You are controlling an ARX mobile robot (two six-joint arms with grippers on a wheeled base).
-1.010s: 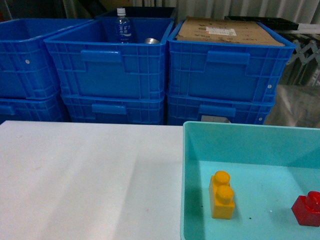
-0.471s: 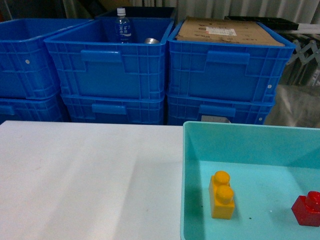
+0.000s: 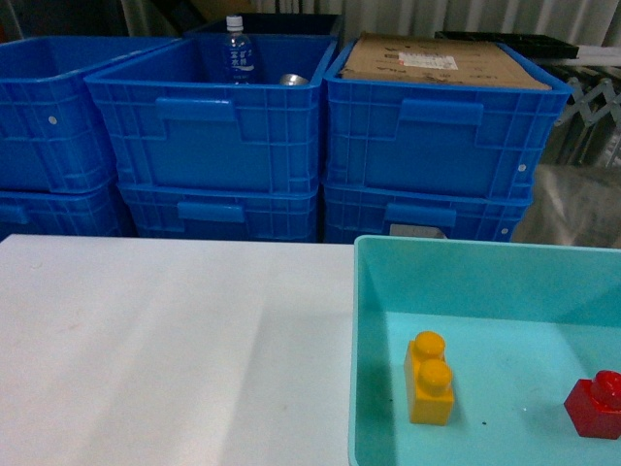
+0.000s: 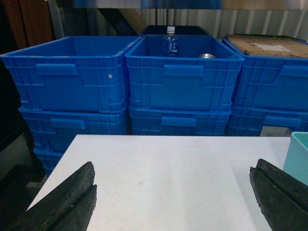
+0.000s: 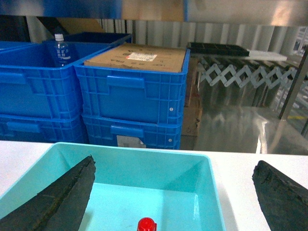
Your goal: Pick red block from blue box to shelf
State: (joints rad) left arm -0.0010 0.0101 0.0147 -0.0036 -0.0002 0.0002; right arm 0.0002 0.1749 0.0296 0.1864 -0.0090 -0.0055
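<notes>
The red block point(image 3: 594, 406) sits on the floor of the blue box point(image 3: 374, 291), near its right side. A taller yellow-orange brick point(image 3: 430, 379) stands to its left. In the right wrist view only the block's stud point(image 5: 147, 224) shows at the bottom edge. My right gripper point(image 5: 174, 163) hangs open above the blue box point(image 5: 144, 166), with nothing between its fingers. My left gripper point(image 4: 174, 168) is open over the white table point(image 4: 168, 163), left of the box's edge point(image 4: 299, 151). Neither gripper shows in the head view. The shelf is out of view.
Dark blue ribbed crates point(image 3: 218, 126) are stacked behind the table. One holds a water bottle point(image 3: 238, 50), another a cardboard sheet point(image 3: 441, 60). A grey folding roller track point(image 5: 240, 74) stands at the back right.
</notes>
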